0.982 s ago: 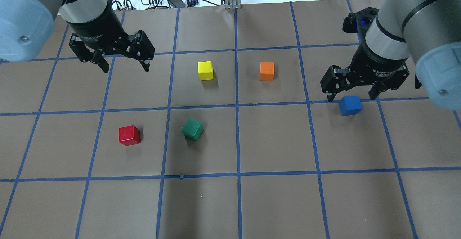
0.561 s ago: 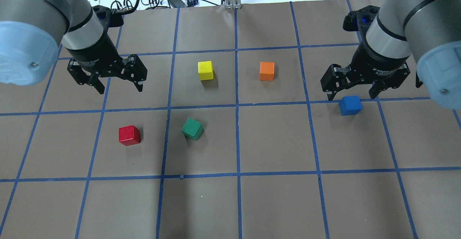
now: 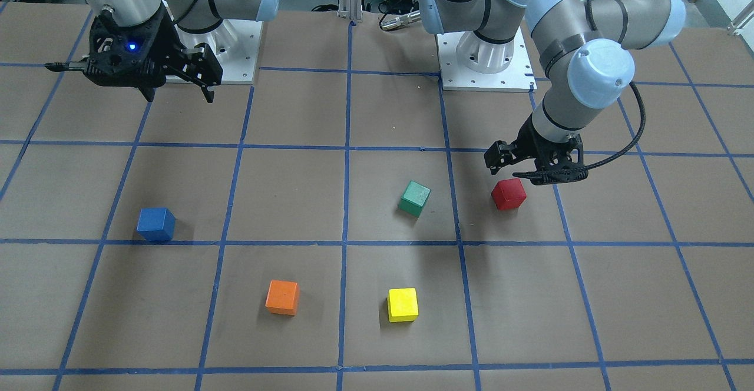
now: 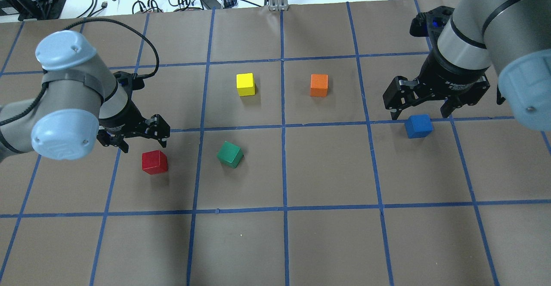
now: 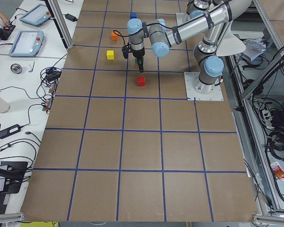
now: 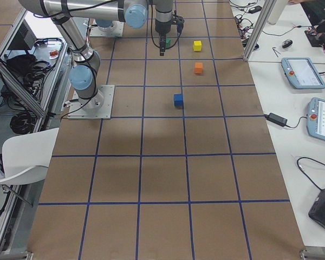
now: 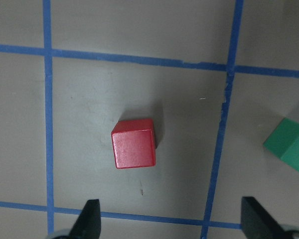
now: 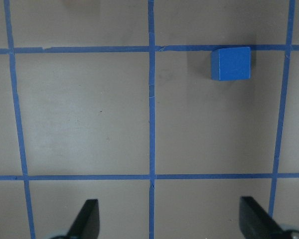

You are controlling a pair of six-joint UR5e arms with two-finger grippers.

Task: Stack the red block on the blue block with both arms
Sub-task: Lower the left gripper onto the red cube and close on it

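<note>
The red block (image 4: pixel 154 162) sits on the brown table left of centre; it also shows in the front view (image 3: pixel 508 194) and the left wrist view (image 7: pixel 133 150). My left gripper (image 4: pixel 144 141) is open and empty, low over the table just behind the red block, not touching it. Its fingertips (image 7: pixel 89 219) stand wide apart. The blue block (image 4: pixel 418 125) sits at the right, also in the front view (image 3: pixel 156 224) and the right wrist view (image 8: pixel 231 63). My right gripper (image 4: pixel 419 113) is open and empty, high above the table near the blue block.
A green block (image 4: pixel 230 154), turned at an angle, lies right of the red block. A yellow block (image 4: pixel 245 84) and an orange block (image 4: pixel 319 85) sit farther back near the middle. Blue tape lines grid the table (image 4: pixel 327 243).
My left arm has swung down and toward the red block, its open gripper now low and just behind it. My right arm has barely moved.
</note>
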